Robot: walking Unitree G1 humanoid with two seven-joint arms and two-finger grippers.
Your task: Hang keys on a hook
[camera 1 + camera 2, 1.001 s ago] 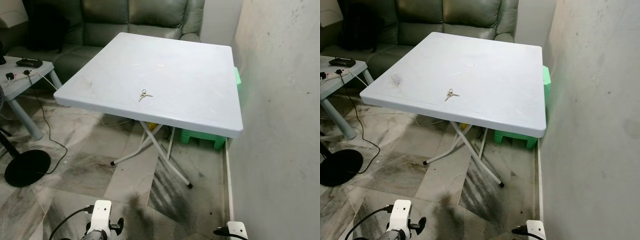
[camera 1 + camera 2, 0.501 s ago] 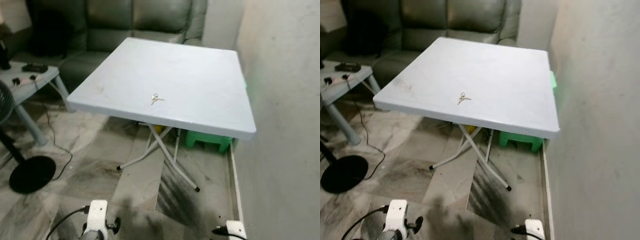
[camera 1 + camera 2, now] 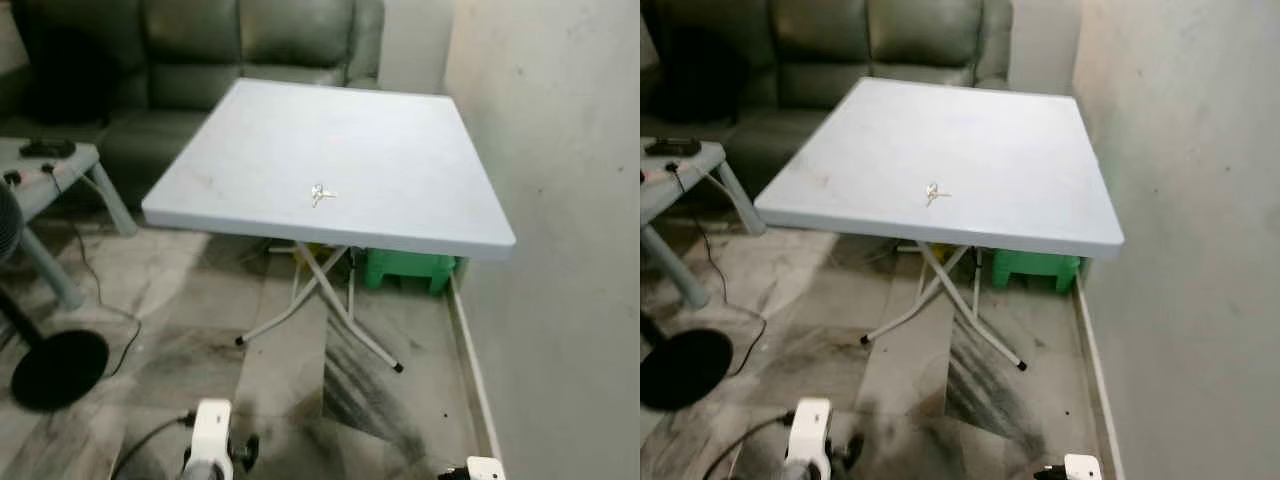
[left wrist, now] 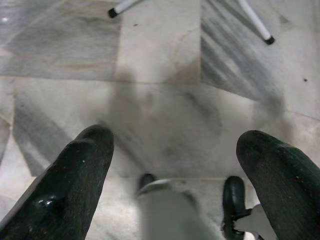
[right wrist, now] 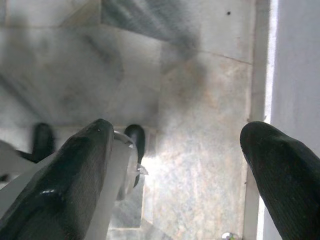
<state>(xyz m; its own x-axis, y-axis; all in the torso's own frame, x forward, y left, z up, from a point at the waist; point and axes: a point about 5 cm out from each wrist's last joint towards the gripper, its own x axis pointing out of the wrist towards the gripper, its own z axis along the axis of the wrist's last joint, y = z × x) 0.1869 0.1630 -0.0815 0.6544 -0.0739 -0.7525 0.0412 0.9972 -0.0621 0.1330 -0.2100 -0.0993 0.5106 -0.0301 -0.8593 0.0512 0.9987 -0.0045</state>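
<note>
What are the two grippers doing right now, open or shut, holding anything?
Left gripper: open, holding nothing, hanging low over the floor.
Right gripper: open, holding nothing, hanging low beside the wall.
Keys: on the table, untouched.

Left arm (image 3: 210, 450): white housing, rounded top, black knob at its side, black cable looping off. Right arm (image 3: 484, 468): white block end, black cable stub. Left gripper (image 4: 175, 165): two thick black fingers (image 4: 75, 185), glossy, faintly speckled. Right gripper (image 5: 175, 165): matching black fingers (image 5: 280, 170), finely textured rubber.
</note>
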